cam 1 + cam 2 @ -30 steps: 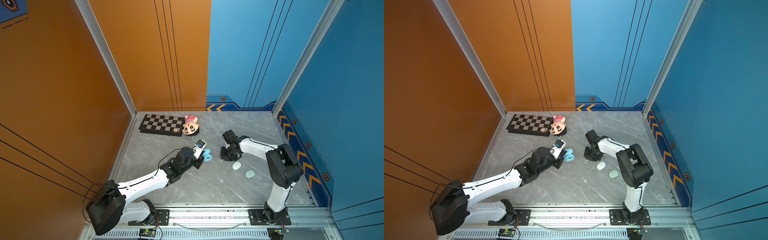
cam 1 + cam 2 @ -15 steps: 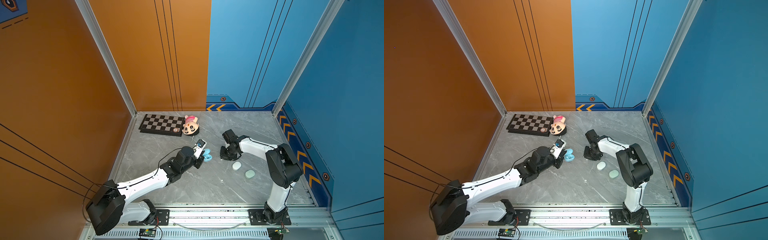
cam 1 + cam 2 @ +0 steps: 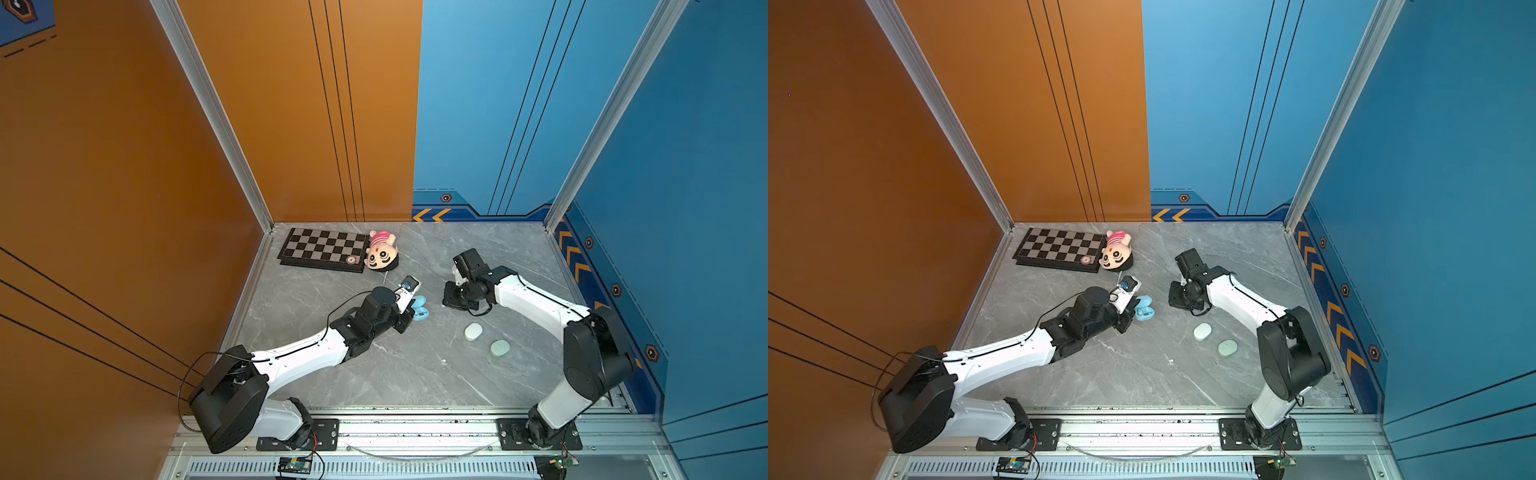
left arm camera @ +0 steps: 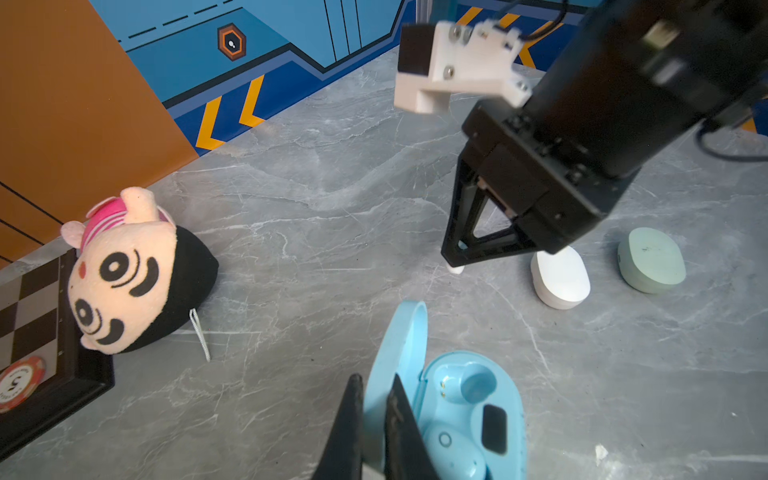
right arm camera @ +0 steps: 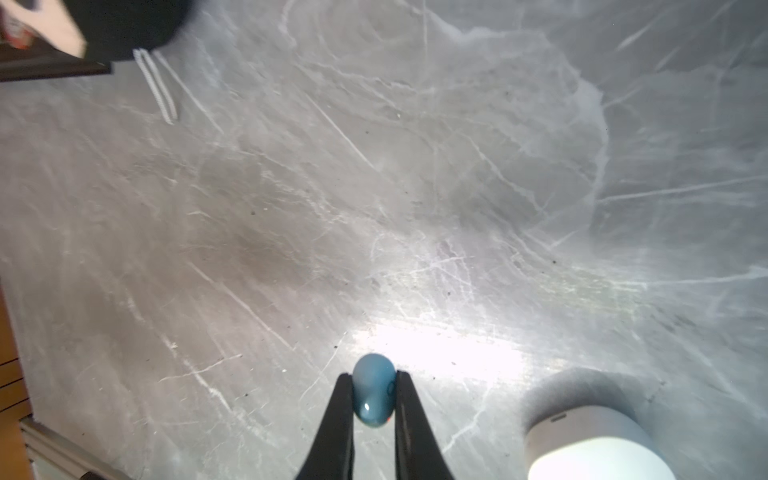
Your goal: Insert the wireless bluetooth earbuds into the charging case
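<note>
**Earbud pinched in the right jaws, open blue case just to its left**

Earbud (image 5: 374,392), pale blue, smooth and glossy, bean-shaped, sits clamped between the narrow black fingertips of the right gripper (image 5: 372,375). Its long axis runs along the fingers, and its rounded end pokes out past their tips. It hangs clear of the grey marbled table (image 5: 291,187).

In both top views the pale blue case (image 3: 420,308) (image 3: 1144,309) lies near the right gripper and to its left, so the right arm is the one placed to deliver. The left gripper (image 4: 375,378) has its jaws closed tight on the upright lid (image 4: 405,345), which steadies the open case. The case is matte moulded plastic with two scooped sockets. One holds a seated earbud (image 4: 451,442). The empty socket (image 4: 478,384) is on the side facing the right gripper. My judgement is that the coming move is a short carry leftward, with the earbud's long axis turned to match that hollow.

Two closed oval cases lie beside the right arm, a white case (image 4: 561,278) and a mint case (image 4: 650,259), both smooth pebble shapes.
</note>
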Controlling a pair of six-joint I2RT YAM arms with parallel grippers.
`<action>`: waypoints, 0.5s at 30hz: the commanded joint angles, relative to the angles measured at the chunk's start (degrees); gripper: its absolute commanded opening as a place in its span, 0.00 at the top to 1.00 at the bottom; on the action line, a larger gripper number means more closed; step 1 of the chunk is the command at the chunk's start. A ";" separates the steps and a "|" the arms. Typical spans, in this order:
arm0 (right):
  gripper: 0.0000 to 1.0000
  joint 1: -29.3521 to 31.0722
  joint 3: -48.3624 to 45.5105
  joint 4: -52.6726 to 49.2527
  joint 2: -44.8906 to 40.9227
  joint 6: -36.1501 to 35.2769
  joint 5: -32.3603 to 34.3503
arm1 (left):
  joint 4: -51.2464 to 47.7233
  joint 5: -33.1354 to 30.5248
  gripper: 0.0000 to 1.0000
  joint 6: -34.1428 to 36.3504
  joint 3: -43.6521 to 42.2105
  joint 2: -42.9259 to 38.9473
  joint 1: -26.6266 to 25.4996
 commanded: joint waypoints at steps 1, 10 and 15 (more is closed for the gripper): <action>0.91 0.46 1.39 -3.89 -4.71 -3.23 -2.56 | 1.73 2.37 1.00 1.52 2.65 2.14 1.02; 0.90 4.71 2.82 -4.03 -9.91 -5.59 -5.07 | 2.11 5.15 1.00 1.81 6.09 4.54 1.53; 0.90 5.14 3.02 -4.07 -9.17 -6.03 -5.33 | 2.12 5.77 1.00 1.80 6.61 3.80 1.38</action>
